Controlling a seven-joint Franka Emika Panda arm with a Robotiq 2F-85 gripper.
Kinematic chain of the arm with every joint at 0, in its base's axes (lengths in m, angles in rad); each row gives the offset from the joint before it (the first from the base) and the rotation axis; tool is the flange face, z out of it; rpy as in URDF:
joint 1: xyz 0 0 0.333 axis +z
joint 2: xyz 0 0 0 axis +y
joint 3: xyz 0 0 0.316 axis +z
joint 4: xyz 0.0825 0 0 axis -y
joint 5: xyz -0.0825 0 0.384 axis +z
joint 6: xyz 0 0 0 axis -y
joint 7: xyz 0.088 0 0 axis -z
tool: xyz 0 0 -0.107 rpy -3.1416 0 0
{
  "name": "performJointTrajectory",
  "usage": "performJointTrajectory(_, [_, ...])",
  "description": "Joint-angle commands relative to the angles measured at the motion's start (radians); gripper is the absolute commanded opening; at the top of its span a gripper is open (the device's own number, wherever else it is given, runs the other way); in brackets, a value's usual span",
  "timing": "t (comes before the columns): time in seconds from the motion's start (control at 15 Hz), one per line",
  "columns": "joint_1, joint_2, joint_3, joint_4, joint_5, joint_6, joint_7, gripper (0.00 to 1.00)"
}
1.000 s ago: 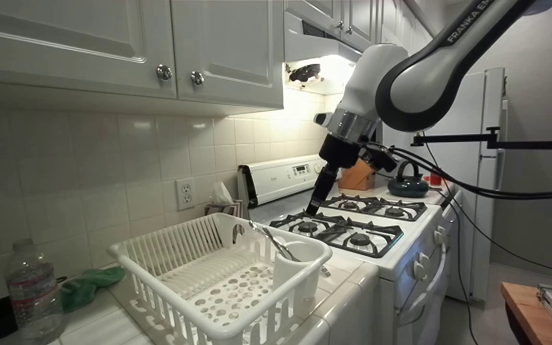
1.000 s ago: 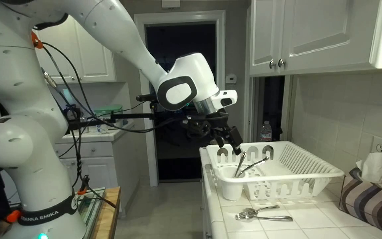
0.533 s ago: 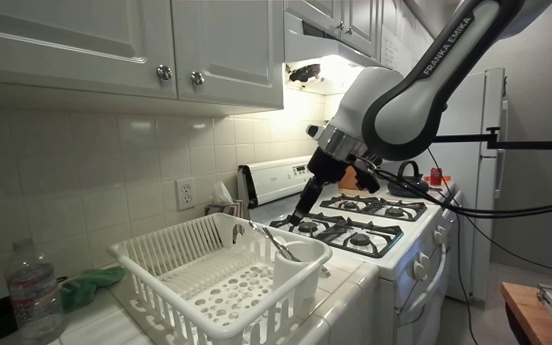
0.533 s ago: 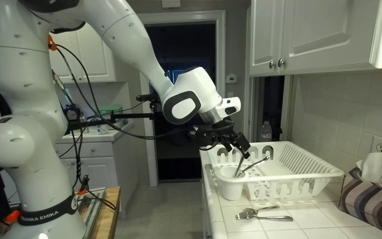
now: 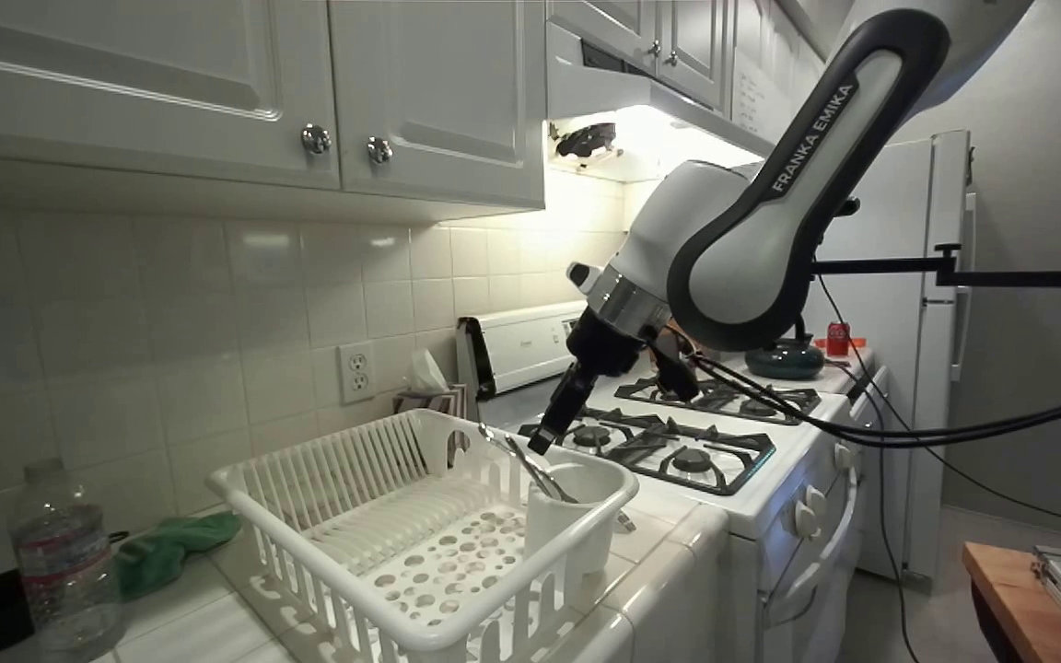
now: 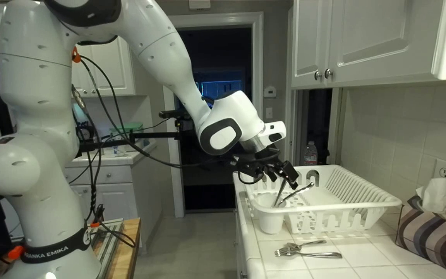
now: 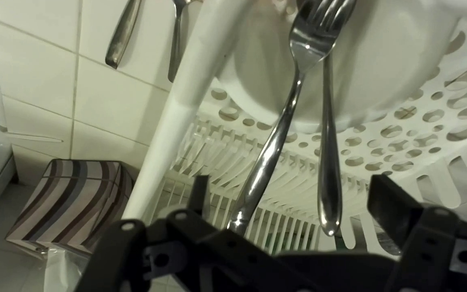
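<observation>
Wrist view: the fingers are standing wide apart, pinching nothing. The fork and a second utensil are sticking up into the gap between the fingers, heads down in the cup. Cup wall is probably doing the propping, which is why the handles are slanting and presenting their ends to the fingers. Second utensil's head is hiding behind the fork, type unclear. The rack is running its rim past one side of the gap. Beyond that rim, two loose utensils are lying on the counter; tissue box is sitting off to the same side.

In an exterior view: fingers are hovering tilted above the cup; the tilt is probably sparing the wrist a clash with the rim. The steeper handle is ending about at the fingertips; touching or not, cannot tell. Loose utensils are lying crossed and flat, lower than the fingers, nothing propping them.

In an exterior view: cup is sitting in the rack's corner under the fingers, presumably boxed in against tipping. Stove is standing behind the fingers; bottle and cloth are resting well apart from them, across the rack.
</observation>
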State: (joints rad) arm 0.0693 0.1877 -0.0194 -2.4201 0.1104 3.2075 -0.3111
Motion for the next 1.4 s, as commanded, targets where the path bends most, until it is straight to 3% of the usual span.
performJointTrajectory(0.0, [-0.011,0.068,-0.004,0.053,-0.083,0.047,0.091,1.00])
performJointTrajectory(0.07, [0.026,0.083,-0.033,0.064,-0.027,0.055,0.064,1.00])
performJointTrajectory(0.4, [0.041,0.126,-0.041,0.094,-0.020,0.056,0.086,1.00])
performJointTrajectory(0.47, [0.020,0.132,-0.029,0.099,-0.083,0.056,0.138,1.00])
performJointTrajectory(0.87, [0.022,0.151,-0.017,0.113,-0.111,0.061,0.175,1.00])
performJointTrajectory(1.33, [0.128,0.203,-0.121,0.141,-0.058,0.064,0.170,1.00])
